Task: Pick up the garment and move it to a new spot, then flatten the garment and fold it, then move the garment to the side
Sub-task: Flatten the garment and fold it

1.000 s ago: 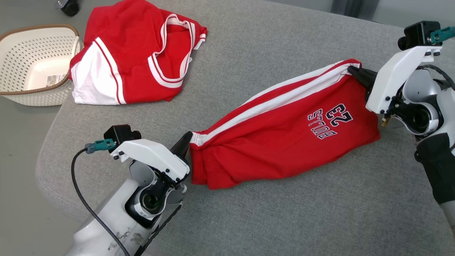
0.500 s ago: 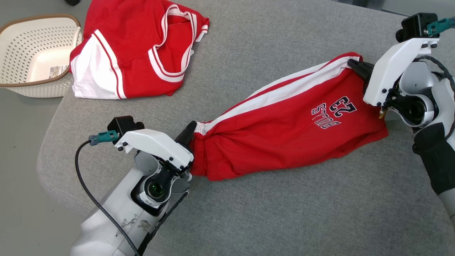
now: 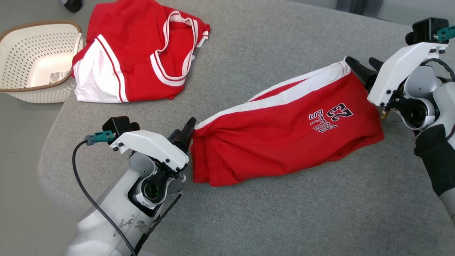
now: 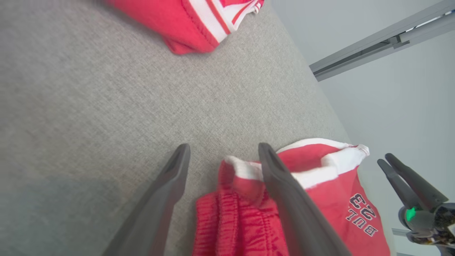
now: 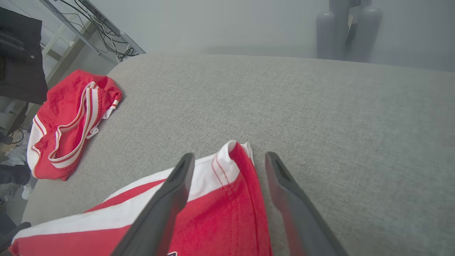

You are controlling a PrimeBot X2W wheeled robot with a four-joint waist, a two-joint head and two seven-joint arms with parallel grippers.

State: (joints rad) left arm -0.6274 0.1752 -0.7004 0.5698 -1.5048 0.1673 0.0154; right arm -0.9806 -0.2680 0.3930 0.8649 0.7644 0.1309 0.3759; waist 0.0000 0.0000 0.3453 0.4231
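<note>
The garment is a pair of red shorts with a white side stripe and dark "23" lettering, lying stretched out on the grey cushion. My left gripper stands open at its waistband end. In the left wrist view the waistband corner lies loose between the spread fingers of the left gripper. My right gripper stands open at the hem end, and in the right wrist view the white-striped corner rests between the fingers of the right gripper. The right gripper also appears in the left wrist view.
A second red and white garment lies crumpled at the cushion's far left corner. Beside it on the floor stands a white perforated basket. The cushion's left edge runs close to my left arm. Bare grey fabric lies in front of the shorts.
Both grippers have opened and let go of the shorts' two ends. The shorts have gone slack and settled on the cushion. The head view has shifted slightly.
</note>
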